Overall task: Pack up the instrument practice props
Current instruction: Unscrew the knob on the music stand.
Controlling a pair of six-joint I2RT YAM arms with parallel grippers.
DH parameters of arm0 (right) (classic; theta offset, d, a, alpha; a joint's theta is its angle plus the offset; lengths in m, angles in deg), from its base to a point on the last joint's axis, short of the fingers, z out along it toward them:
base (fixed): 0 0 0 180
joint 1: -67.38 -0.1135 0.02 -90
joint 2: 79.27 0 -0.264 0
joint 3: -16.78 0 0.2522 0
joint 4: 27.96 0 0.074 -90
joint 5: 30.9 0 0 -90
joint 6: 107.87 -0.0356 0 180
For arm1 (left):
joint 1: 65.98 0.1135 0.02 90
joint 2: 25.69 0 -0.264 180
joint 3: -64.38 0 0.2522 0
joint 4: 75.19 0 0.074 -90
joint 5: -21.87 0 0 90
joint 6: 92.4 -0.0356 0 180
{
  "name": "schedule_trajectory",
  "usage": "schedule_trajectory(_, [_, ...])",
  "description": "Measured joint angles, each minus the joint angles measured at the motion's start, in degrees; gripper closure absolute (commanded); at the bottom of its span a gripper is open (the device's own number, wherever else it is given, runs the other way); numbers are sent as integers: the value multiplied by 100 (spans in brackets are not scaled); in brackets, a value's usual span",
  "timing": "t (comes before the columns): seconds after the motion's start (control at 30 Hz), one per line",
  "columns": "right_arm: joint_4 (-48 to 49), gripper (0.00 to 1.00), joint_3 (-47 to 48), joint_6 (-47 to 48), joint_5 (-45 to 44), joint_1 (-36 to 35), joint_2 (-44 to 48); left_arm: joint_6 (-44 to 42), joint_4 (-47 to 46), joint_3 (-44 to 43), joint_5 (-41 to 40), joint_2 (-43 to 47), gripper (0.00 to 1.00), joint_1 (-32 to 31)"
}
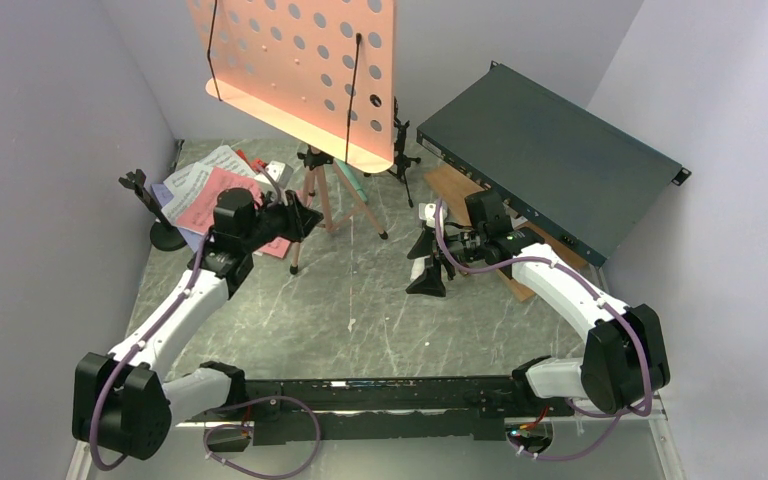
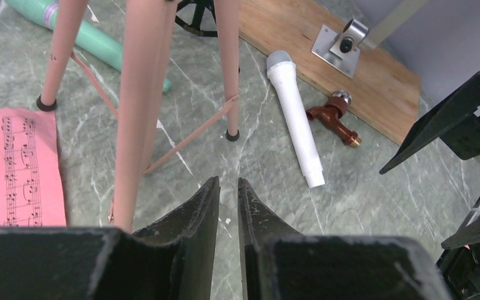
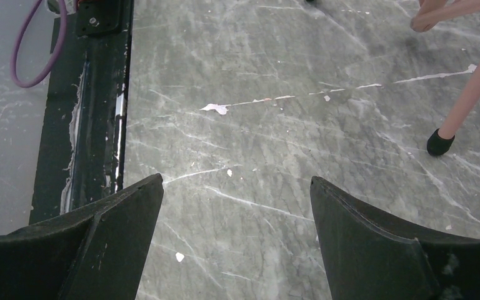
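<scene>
The pink perforated music tripod (image 1: 300, 70) stands at the back centre, and its legs (image 2: 140, 112) fill the left wrist view. Red (image 1: 215, 200), lavender (image 1: 185, 185) and white (image 1: 215, 160) sheet-music pages lie at the back left. One black mount (image 1: 155, 215) stands left of them and another (image 1: 400, 150) stands behind the tripod. The green microphone (image 2: 94, 37) lies behind the legs. The white microphone (image 2: 297, 115) lies beside the board. My left gripper (image 1: 310, 218) (image 2: 228, 182) is shut and empty, just left of the tripod legs. My right gripper (image 1: 425, 270) (image 3: 236, 181) is open and empty over bare table, with a tripod foot (image 3: 440, 142) to its side.
A large dark green metal box (image 1: 550, 165) leans at the back right over a flat wooden board (image 2: 350, 81) with a metal bracket (image 2: 340, 40). A brown tap-like fitting (image 2: 334, 119) lies by the board. Walls close in on both sides.
</scene>
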Motion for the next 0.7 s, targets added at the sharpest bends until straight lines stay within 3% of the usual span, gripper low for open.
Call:
schedule_trajectory(0.1, [0, 10, -2, 9, 0, 0, 0, -2, 55, 68, -42, 59, 66, -33])
schedule_trajectory(0.27, [0, 9, -2, 13, 0, 0, 0, -127, 219, 260, -424, 566, 31, -44])
schedule_trajectory(0.33, [-2, 9, -2, 20, 0, 0, 0, -254, 240, 385, -684, 938, 24, -44])
schedule_trajectory(0.47, [-2, 9, 0, 31, 0, 0, 0, -494, 170, 472, -1025, 1266, 24, -44])
schedule_trajectory(0.7, [-2, 9, 0, 63, 0, 0, 0, -898, 109, 306, -1003, 251, 28, -42])
